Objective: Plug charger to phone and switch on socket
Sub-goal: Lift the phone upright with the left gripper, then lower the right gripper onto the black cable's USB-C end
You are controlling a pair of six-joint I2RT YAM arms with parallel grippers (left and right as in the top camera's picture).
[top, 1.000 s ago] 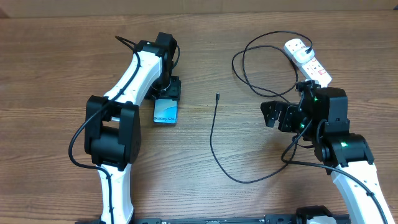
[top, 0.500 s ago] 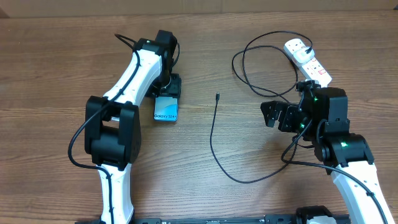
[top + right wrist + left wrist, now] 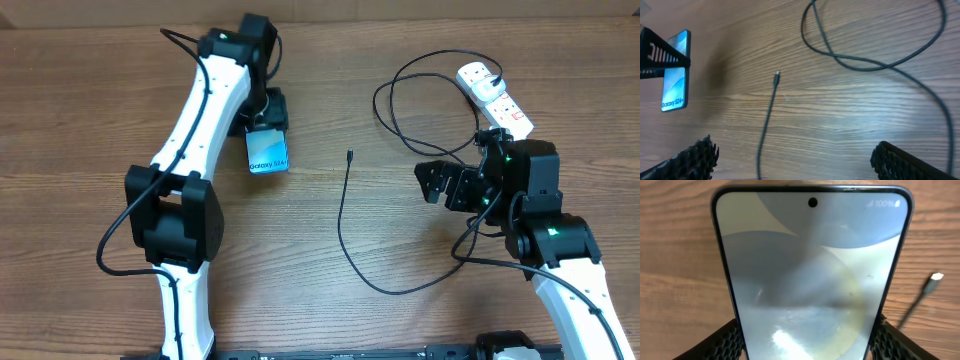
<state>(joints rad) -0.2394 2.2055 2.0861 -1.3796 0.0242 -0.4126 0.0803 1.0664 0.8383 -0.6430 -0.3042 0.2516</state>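
Left arm and phone (image 3: 267, 154) shifted toward 12 o'clock; left tool (image 3: 267, 124) pinching phone by long edges. Right tool (image 3: 432, 182) spread wide, empty, 3 o'clock on surface (image 3: 90, 120). Charger (image 3: 342, 215) tip 3 o'clock of phone, apart; socket (image 3: 492, 92) at 1 o'clock

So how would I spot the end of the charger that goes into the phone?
Start at the middle of the wooden table. The thin black charger cable ends there in a small connector tip lying alone on the wood. It lies right of the lit phone, touching nothing; the cable's other end reaches the white socket.
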